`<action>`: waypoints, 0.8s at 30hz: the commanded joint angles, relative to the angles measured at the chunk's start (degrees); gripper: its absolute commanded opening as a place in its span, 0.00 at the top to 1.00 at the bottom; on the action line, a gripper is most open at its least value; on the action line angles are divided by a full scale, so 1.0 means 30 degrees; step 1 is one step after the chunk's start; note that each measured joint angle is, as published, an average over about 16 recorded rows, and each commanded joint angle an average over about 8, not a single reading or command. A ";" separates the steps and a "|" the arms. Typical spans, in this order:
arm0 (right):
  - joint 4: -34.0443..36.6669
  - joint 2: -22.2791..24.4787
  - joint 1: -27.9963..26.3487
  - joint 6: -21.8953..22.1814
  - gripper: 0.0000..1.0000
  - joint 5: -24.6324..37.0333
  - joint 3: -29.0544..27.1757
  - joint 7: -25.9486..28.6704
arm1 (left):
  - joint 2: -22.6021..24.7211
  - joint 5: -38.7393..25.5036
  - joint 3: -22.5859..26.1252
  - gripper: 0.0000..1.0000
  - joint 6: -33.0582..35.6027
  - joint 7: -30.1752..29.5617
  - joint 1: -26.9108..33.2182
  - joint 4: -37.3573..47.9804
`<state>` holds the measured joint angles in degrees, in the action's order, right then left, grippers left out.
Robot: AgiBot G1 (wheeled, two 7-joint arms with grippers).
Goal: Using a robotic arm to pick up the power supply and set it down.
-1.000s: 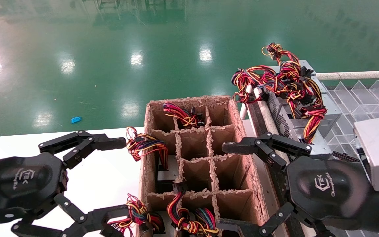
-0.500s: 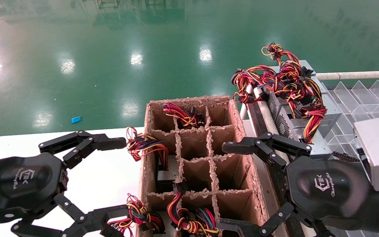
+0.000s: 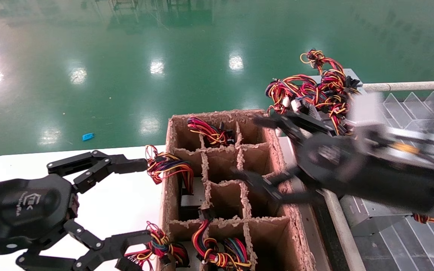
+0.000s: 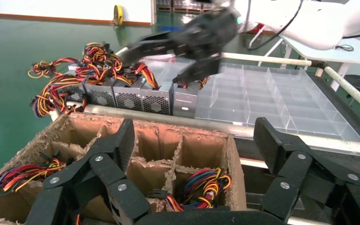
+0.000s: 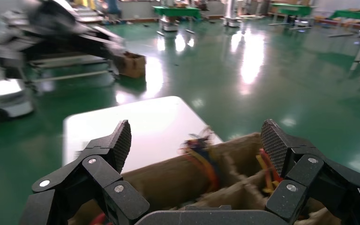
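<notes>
Several silver-grey power supply boxes [image 4: 122,97] stand in a row on the rack right of the cardboard box, their red, yellow and black wires [image 3: 315,88] piled on top. One power supply [image 3: 367,217] shows below my right arm. My right gripper [image 3: 250,148] hangs open and empty above the right-hand cells of the cardboard box [image 3: 170,143], left of the row; the left wrist view shows that gripper [image 4: 152,65] just in front of the boxes. My left gripper [image 3: 141,203] is open and empty over the white table, left of the box.
The divided cardboard box [image 4: 206,150] holds wire bundles [image 3: 209,133] in some cells. More wires [image 3: 166,167] hang over its left wall. A clear plastic divider tray [image 3: 428,109] lies far right behind a rail. White table [image 3: 123,195] is bare to the left.
My right arm has swung up and to the left, from beside the box's right wall to above its right cells, now covering the power supplies. The left gripper has hardly shifted.
</notes>
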<state>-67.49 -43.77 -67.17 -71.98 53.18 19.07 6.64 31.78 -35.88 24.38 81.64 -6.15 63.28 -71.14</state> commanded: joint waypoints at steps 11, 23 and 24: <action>0.4216 -0.5154 -0.2953 0.3851 0.00 0.5037 0.2176 -0.3668 | 0.0000 0.0000 0.0000 1.00 0.0000 0.0000 0.0000 0.0000; 0.8628 -0.8540 -0.3834 0.6428 0.63 0.6689 0.2658 -0.8167 | 0.0000 0.0000 0.0000 1.00 0.0000 0.0000 0.0000 0.0000; 0.8959 -0.8727 -0.3882 0.6540 0.74 0.6694 0.2638 -0.8466 | 0.0000 0.0000 0.0000 1.00 0.0000 0.0000 0.0000 0.0000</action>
<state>-40.81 -69.59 -79.00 -52.61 73.23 26.95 -18.72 31.78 -35.87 24.39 81.64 -6.15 63.28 -71.13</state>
